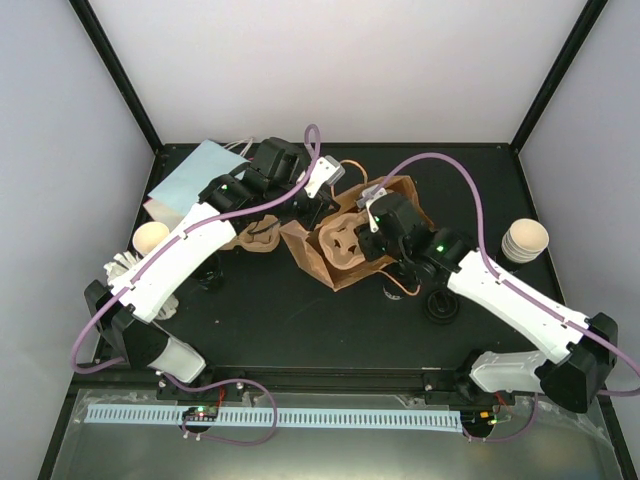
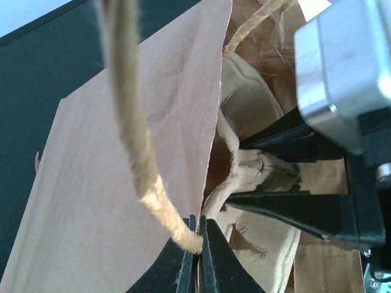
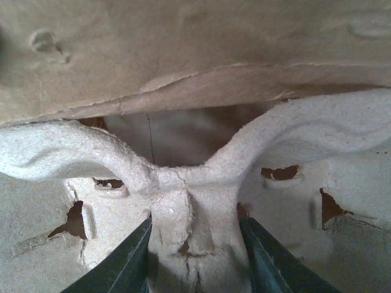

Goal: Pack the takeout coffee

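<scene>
**Seating the carrier: mouth held wide, tray kept level**

The right claw (image 3: 194, 256) is clamped on the centre ridge of a moulded pulp cup carrier (image 3: 293, 140), which sits in the open mouth of the brown bag (image 1: 308, 262) on the counter (image 1: 320, 340). The left claw (image 2: 197, 237) is pinched shut on the bag's twine handle (image 2: 131, 122), drawing one paper wall away from the carrier.

The paper cups are not in the bag. One stands open near the left arm (image 1: 152, 237), and a nested stack (image 1: 524, 240) stands toward the right edge, both well apart from the bag.

The step in hand appears to be settling the carrier on the bag's bottom. Doing it well probably depends on the left claw holding the handle taut, so the creased lip just above the carrier cannot fold inward and catch a corner. The right claw should advance the carrier straight and level, without twisting. The pulp looks torn around its wells, so forcing it against the paper could crumple it. The two claws work just beside each other at the mouth, so a collision is the main risk. Letting go makes sense only once the carrier lies flat.
</scene>
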`<state>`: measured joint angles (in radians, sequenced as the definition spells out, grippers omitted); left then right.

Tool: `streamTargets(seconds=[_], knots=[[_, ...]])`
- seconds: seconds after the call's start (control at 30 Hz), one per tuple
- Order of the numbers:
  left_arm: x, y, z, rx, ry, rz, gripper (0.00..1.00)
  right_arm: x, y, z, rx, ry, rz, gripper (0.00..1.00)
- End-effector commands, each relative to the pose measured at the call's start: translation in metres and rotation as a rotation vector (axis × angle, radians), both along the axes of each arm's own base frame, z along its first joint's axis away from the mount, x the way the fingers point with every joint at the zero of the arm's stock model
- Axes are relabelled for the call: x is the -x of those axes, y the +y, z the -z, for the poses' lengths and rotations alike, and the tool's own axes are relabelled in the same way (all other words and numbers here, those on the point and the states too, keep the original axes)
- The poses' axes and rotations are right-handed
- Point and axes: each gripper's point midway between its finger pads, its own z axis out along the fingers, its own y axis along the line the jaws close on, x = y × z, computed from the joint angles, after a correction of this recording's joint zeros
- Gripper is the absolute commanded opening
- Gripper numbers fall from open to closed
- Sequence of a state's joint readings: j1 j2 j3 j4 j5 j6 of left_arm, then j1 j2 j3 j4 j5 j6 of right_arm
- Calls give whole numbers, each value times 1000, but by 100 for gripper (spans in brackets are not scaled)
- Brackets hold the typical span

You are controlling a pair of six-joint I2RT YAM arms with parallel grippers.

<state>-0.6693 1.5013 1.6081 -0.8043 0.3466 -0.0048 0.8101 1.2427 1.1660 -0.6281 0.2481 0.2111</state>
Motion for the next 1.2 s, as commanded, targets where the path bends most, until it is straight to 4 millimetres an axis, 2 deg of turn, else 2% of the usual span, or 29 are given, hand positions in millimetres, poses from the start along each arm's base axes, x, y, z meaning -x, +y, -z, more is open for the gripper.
streamTargets(seconds=[0.0,0.27,0.5,0.8,0.97,1.17], knots=[[3,-7,-26,79,-21,9,1,-1,8,3,-8,-14,-11,36],[2,-11,-27,99,-3,5,2,0,15,16,-42,-51,-21,35],[8,-14,-30,125,11,34,1,-4,20,30,-26,-64,-45,38],[18,-22,-30,138,16,81,2,-11,25,33,-6,-92,-52,39],[16,-21,-29,113,-20,64,1,-15,21,36,36,-86,-28,39],[17,-21,-27,93,-39,71,2,-11,26,39,34,-52,-54,39]])
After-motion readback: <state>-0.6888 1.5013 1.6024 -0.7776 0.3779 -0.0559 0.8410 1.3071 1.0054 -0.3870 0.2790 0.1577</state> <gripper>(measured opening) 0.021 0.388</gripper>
